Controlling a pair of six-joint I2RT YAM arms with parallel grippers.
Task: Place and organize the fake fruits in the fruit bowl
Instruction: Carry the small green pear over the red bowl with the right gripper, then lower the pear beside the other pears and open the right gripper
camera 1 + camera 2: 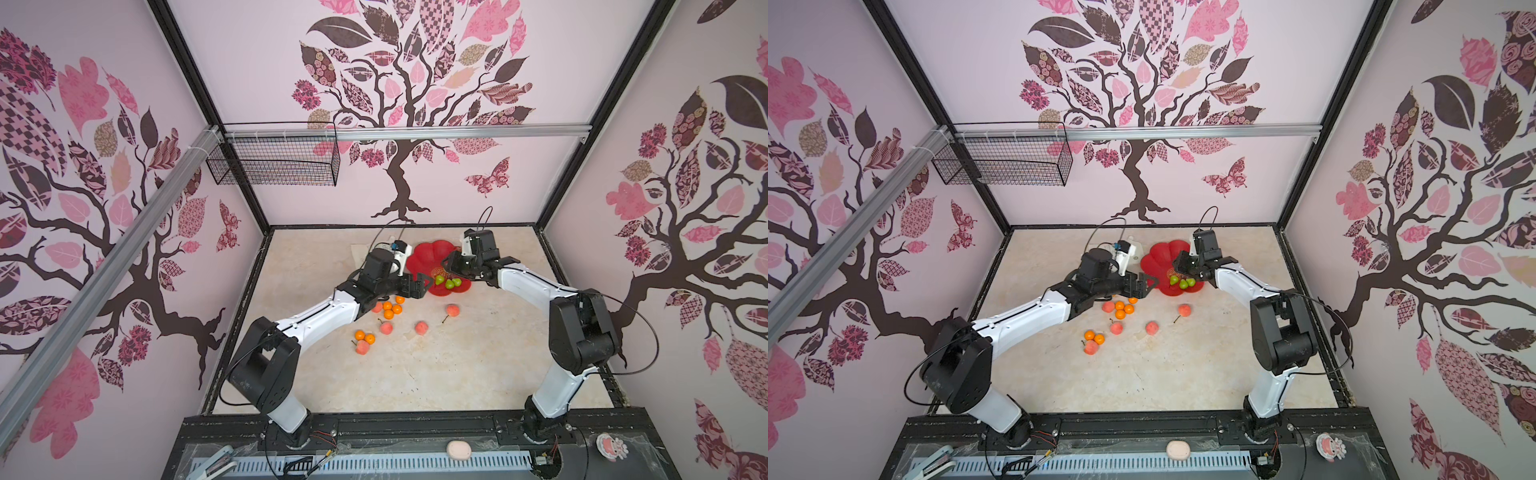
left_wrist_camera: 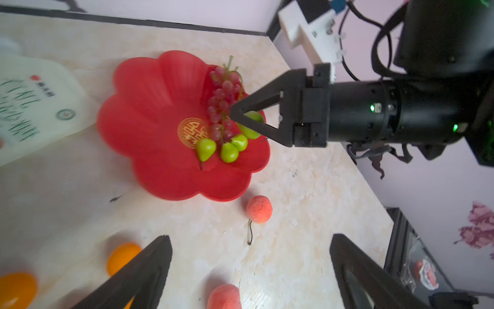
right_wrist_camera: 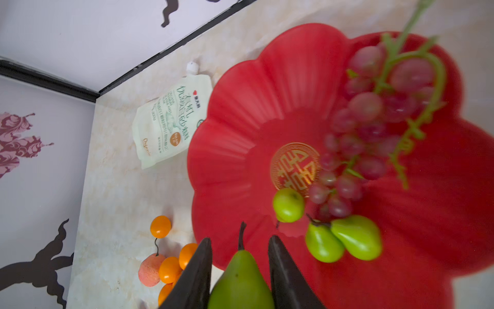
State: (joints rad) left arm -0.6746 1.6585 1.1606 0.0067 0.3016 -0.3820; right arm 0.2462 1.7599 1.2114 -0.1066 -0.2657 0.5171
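Just by fruit bowl point(image 3: 227, 128) rim — right pincer point(image 3: 240, 238) clasps pear point(image 3: 240, 281).

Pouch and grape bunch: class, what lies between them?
Only the bare red side of the bowl, with no fruit on it. The right wrist view shows this stretch between the pouch and the grapes; the left wrist view agrees.
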